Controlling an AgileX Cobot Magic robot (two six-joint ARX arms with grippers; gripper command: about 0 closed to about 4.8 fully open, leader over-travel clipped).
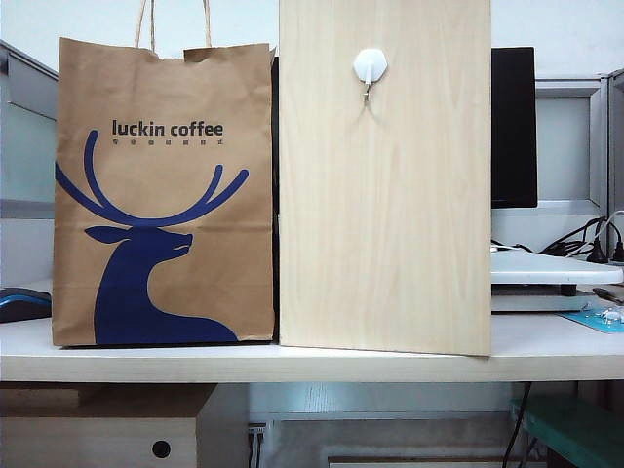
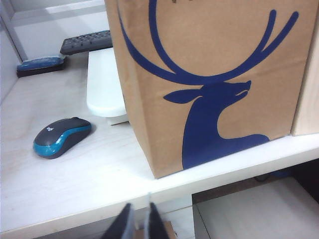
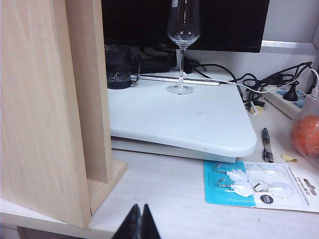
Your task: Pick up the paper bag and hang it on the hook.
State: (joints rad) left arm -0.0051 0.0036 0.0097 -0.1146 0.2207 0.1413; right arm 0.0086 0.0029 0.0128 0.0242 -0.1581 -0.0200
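The paper bag (image 1: pixel 163 195) stands upright at the front edge of the worktop (image 1: pixel 312 361) toward its left end, its side touching the tall wooden board (image 1: pixel 385 175) beside it. The hook (image 1: pixel 370 66) sits high on the board's face, empty — so nothing of the task is done yet.

Both hands are above and in front of the worktop's front edge. The left hand (image 2: pixel 137 224) faces the bag's lower corner, its fingers nearly together with only a thin gap, holding nothing. The right hand (image 3: pixel 138 223) faces the foot of the board with its fingertips pressed together, also empty.

The step in hand is the approach. It would go best by raising the left hand to the twisted handles (image 1: pixel 177 24) that stand above the bag's mouth, spreading the fingers first, and taking one handle near its top so the loop stays free for the prong.

The bag reads "luckin coffee" in black above a blue deer. The smaller line beneath is too small to read, as is the print on the blue pack of spare hooks (image 3: pixel 256 185).
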